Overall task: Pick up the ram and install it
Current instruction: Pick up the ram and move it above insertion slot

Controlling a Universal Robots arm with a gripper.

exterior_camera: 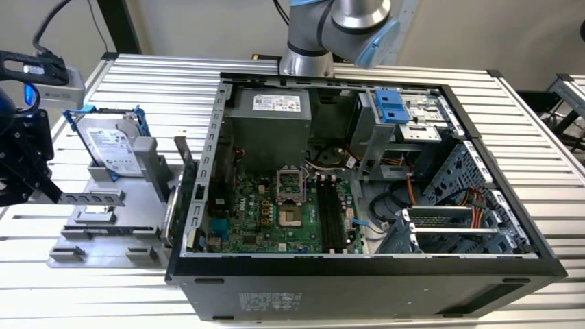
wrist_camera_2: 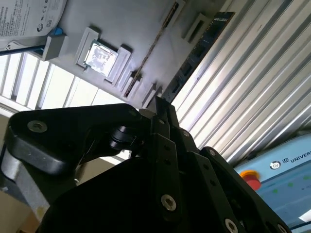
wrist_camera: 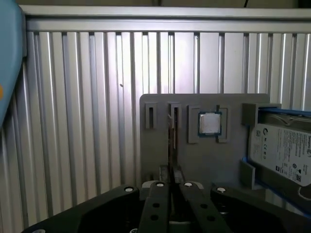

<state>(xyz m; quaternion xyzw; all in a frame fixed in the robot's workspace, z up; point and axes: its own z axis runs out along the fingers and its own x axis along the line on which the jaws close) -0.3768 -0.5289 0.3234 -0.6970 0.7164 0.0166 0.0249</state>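
The ram (exterior_camera: 92, 198) is a long thin dark board with chips. It is held in my gripper's fingers above the grey fixture plate (exterior_camera: 137, 236) at the exterior view's left, outside the computer case. In the second wrist view the ram (wrist_camera_2: 199, 53) runs away from the fingertips, and in the first wrist view the ram (wrist_camera: 171, 141) is seen edge-on. My black gripper (exterior_camera: 57, 199) reaches in from the left. Its fingers stand close together at the ram's near end, as both wrist views show the gripper (wrist_camera_2: 158, 104) (wrist_camera: 171, 170). The motherboard's black slots (exterior_camera: 333, 216) lie inside the case.
The open computer case (exterior_camera: 366, 271) fills the middle of the ribbed metal table (exterior_camera: 137, 75). On the fixture plate a silver hard drive (exterior_camera: 109, 144) in a blue bracket stands upright, and a small square processor (wrist_camera: 210, 123) rests in a pocket. The arm's base (exterior_camera: 306, 62) is behind the case.
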